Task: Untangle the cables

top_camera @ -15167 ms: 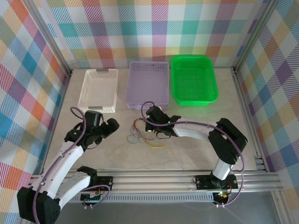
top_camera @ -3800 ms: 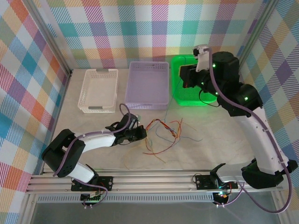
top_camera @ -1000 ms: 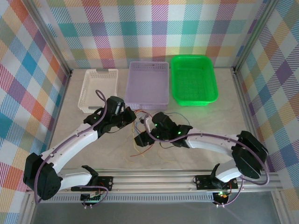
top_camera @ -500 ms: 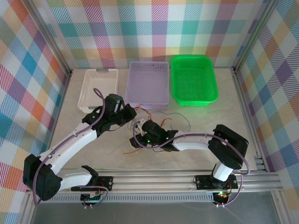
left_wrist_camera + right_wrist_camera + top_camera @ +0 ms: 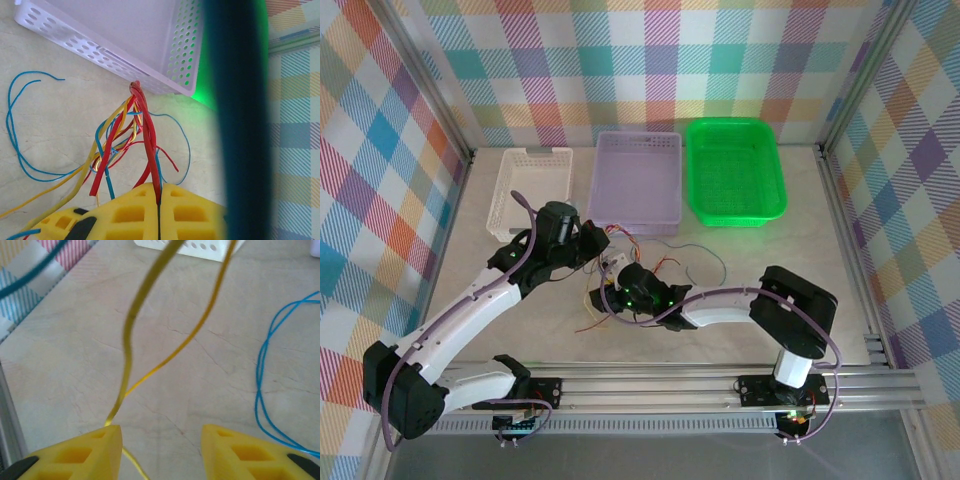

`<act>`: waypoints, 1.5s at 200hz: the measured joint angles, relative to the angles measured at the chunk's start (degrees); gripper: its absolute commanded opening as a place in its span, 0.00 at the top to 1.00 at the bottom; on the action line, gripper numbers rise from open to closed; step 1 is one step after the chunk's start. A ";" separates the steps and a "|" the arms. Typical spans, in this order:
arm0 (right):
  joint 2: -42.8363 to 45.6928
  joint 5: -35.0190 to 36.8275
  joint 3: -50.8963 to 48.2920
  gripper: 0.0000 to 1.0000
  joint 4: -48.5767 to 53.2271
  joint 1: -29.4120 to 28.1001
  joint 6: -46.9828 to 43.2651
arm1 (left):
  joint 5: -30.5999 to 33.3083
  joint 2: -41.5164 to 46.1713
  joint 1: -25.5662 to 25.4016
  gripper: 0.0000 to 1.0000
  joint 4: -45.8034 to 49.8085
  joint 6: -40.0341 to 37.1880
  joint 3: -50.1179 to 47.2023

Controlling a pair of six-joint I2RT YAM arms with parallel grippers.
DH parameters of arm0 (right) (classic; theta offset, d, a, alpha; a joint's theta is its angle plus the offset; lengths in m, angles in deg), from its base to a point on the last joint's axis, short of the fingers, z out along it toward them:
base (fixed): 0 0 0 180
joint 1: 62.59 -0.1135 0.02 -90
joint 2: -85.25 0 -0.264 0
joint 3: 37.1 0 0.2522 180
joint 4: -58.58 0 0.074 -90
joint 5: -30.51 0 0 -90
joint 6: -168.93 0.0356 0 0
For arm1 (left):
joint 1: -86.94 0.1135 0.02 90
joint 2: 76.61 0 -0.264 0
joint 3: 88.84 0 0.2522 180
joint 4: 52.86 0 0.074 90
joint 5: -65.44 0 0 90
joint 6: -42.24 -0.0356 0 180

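The cables are thin red, yellow and blue wires, tangled in the middle of the table in front of the purple basket. My left gripper is shut on a red cable, which rises from the fingertips to the knot. My right gripper is low at the tangle's near-left side. In the right wrist view its jaws stand open. A yellow cable runs down against the left finger and is not pinched. A blue cable lies to the right.
A white basket, the purple basket and a green basket stand in a row at the back. A blue loop trails to the right of the tangle. Aluminium rails run along the near edge.
My right gripper has slid left to the near-left side of the tangle and its jaws have widened. My left gripper, now holding the red cable, has shifted slightly right.
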 measured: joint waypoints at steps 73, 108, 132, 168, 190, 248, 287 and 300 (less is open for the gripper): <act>3.41 0.11 -2.10 0.50 -3.28 -0.52 1.22 | 0.33 0.02 0.00 1.00 0.02 0.66 0.00; -0.28 0.96 1.49 0.49 -2.75 -0.87 1.27 | 0.35 0.02 -0.13 1.00 0.00 1.29 0.00; -2.32 1.55 3.93 0.53 -2.75 -0.87 1.33 | 1.27 0.24 -0.26 1.00 -0.04 1.29 0.00; -3.41 3.23 5.38 0.98 -1.90 -0.87 1.97 | 2.64 1.20 -0.28 1.00 0.04 1.33 0.00; -3.41 5.33 5.75 1.00 1.18 -0.87 2.49 | 2.29 2.01 -0.37 1.00 0.81 1.25 0.20; 4.94 11.63 -5.62 1.00 5.14 0.66 5.99 | 3.10 5.55 0.11 1.00 6.12 -1.05 2.08; 8.24 6.56 -8.46 0.77 3.54 2.25 5.75 | 2.69 5.57 0.17 1.00 6.29 -0.90 2.25; 7.67 3.78 -7.13 0.57 2.32 1.66 5.79 | 2.19 5.01 0.17 1.00 6.01 -0.52 2.25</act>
